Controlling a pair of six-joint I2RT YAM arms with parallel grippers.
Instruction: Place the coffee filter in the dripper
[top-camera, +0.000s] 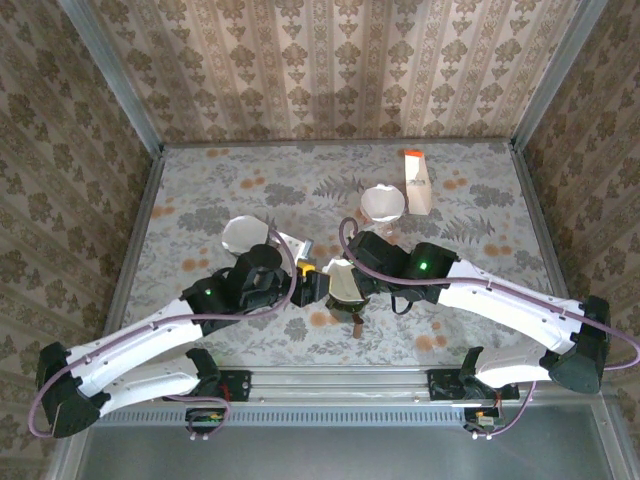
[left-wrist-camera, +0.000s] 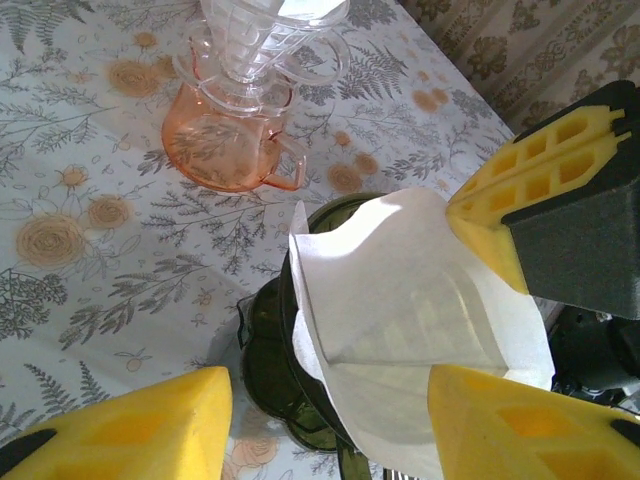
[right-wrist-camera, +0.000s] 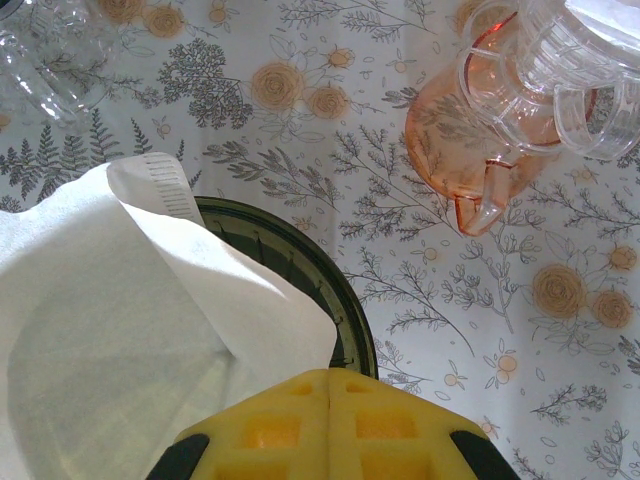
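Overhead, the coffee filter (top-camera: 343, 283) hangs between the two wrists at the near middle of the bench (top-camera: 200, 180). I count one filter, one clear dripper (top-camera: 383, 203) just right of centre, one orange-topped box (top-camera: 415, 182) and one clear glass piece (top-camera: 245, 235) to the left

From the left wrist, the left fingers (left-wrist-camera: 130, 425) stand apart, either side of the filter, which rests half in the one dark green dripper (left-wrist-camera: 265, 380). The paper wants lowering squarely, point first, with these fingers clear

From the right wrist, the right fingers (right-wrist-camera: 328, 420) are together, clamped on the filter's edge; one pink server (right-wrist-camera: 450, 140) stands beyond
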